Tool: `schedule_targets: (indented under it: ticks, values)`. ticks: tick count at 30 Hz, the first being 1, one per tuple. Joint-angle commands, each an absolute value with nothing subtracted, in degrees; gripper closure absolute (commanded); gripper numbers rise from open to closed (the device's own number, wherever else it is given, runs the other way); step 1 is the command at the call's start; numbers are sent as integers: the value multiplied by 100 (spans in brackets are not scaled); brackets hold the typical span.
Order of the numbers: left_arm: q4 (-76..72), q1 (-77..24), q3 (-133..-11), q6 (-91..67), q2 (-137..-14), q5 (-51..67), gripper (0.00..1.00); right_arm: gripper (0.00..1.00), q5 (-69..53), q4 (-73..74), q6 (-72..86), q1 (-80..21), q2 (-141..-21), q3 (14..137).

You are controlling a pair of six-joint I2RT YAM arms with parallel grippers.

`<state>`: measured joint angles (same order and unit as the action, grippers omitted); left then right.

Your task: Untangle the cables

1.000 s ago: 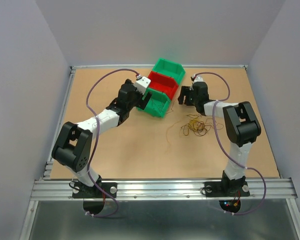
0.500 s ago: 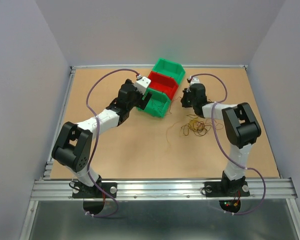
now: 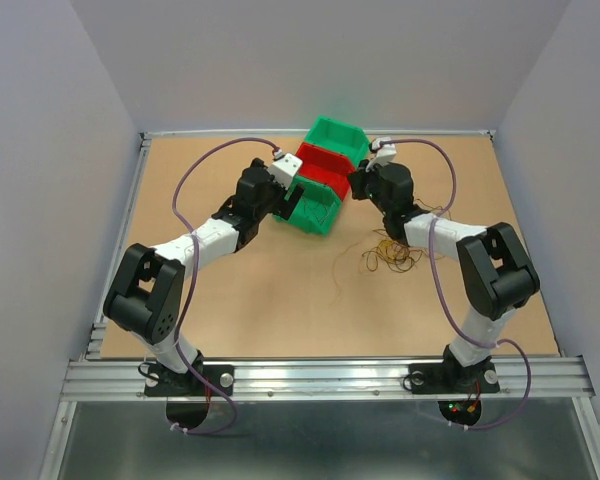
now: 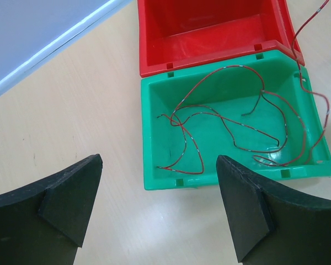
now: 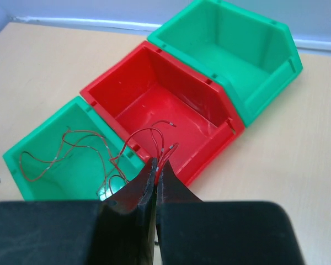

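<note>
Swung left from beside the bins a second ago, the right gripper (image 5: 156, 164) now hangs at the near rim of the red bin (image 5: 194, 93), fingers pressed together on a thin reddish wire (image 5: 149, 134) that loops over that rim and runs towards the near green bin (image 5: 38, 127). Its partner, the left gripper (image 4: 157, 165), has not shifted and hovers spread wide above the near green bin, where a loose strand (image 4: 231, 124) lies curled on the floor. Further out, the clump of cables (image 3: 392, 254) lies on the table (image 3: 280, 290) near the bins, and the far green bin (image 5: 265, 52) touches the red one.
</note>
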<state>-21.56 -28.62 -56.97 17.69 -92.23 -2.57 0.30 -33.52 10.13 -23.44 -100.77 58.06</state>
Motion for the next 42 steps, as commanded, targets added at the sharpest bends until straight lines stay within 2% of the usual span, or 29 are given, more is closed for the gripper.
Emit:
schedule_targets:
  ticks: [1, 5, 11, 23, 32, 37, 42]
  values:
    - [-2347, -2839, -5792, 1802, -9141, -263, 4, 99, 45, -4087, 800, -2540, -10107, 5835]
    - [-2452, -2786, -5766, 1636, -9097, -483, 4, 99, -324, -4210, 756, -2645, -10589, 6160]
    - [-2470, -2391, -5757, 1310, -8921, -150, 4, 99, -807, -4087, 290, -2979, -11021, 6328]
    - [-2391, -2268, -5941, 1345, -9281, -255, 4, 99, -2143, -1548, -685, -3366, -12646, 8147]
    - [-2557, -1847, -5898, 950, -9124, -53, 4, 99, -3427, -835, -1353, -3594, -12437, 7999]
    - [-2698, -1732, -5696, 879, -8772, -96, 4, 99, -3595, -624, -1713, -4024, -12174, 7858]
    - [-2944, -1714, -5520, 844, -8579, -220, 4, 92, -3455, -668, -1600, -4263, -12032, 7901]
